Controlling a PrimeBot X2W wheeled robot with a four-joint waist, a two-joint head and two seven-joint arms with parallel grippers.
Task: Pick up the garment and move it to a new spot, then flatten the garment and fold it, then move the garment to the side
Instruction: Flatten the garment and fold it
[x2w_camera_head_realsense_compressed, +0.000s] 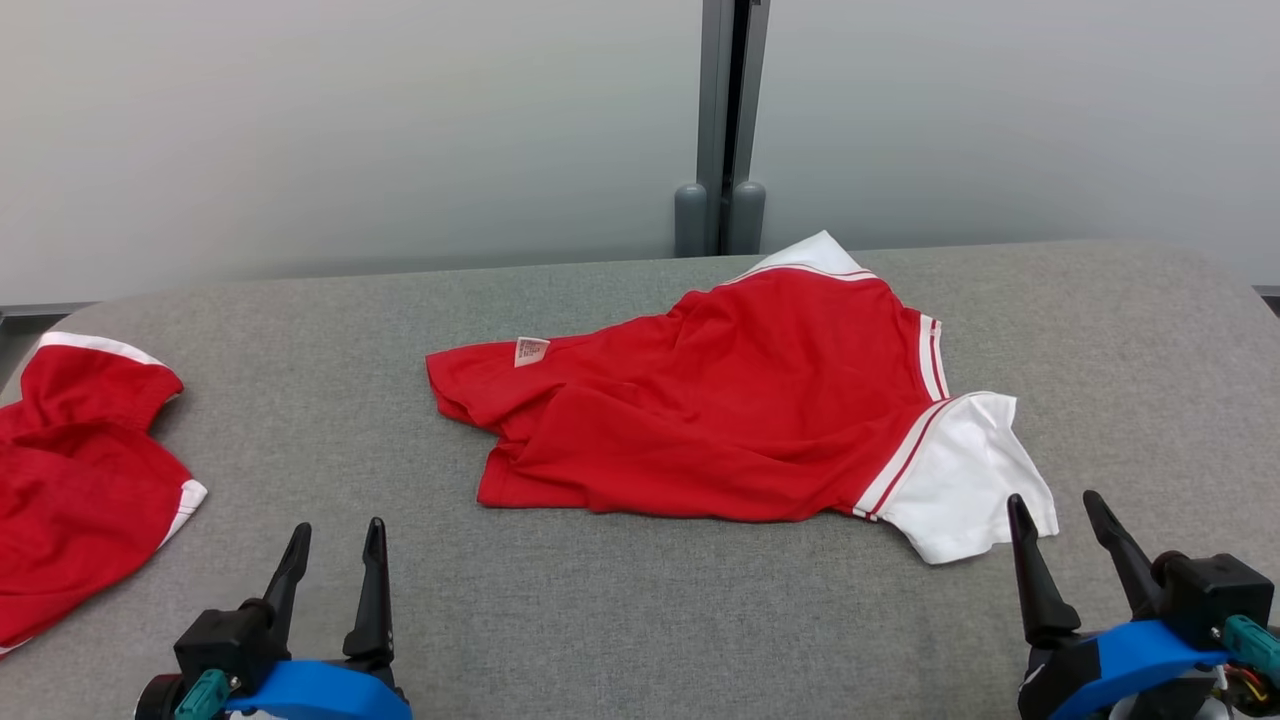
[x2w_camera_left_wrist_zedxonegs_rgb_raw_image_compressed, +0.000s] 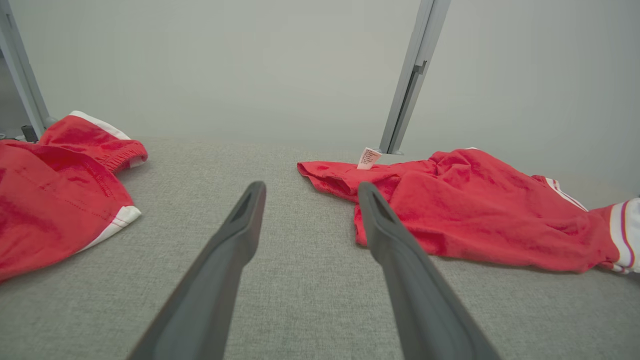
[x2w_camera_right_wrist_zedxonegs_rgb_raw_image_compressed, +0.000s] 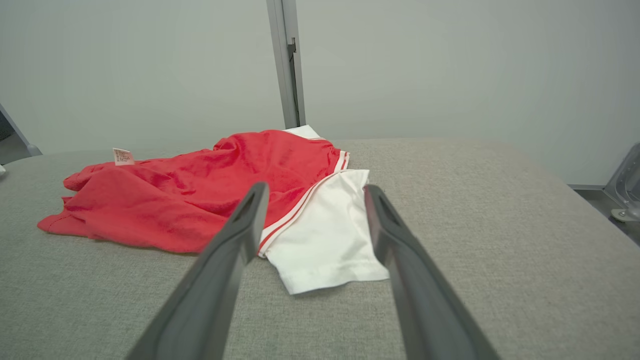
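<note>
My left gripper (x2w_camera_head_realsense_compressed: 340, 525) low over grey fabric table (x2w_camera_head_realsense_compressed: 600, 620), fingers wide, empty, my right gripper (x2w_camera_head_realsense_compressed: 1052, 497) likewise, tips near crumpled red-and-white shirt (x2w_camera_head_realsense_compressed: 720, 400)

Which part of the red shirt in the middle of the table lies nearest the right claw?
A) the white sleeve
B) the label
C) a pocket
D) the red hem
A: the white sleeve lies just ahead of the right claw, while the label sits at the far left end of the shirt.
</note>
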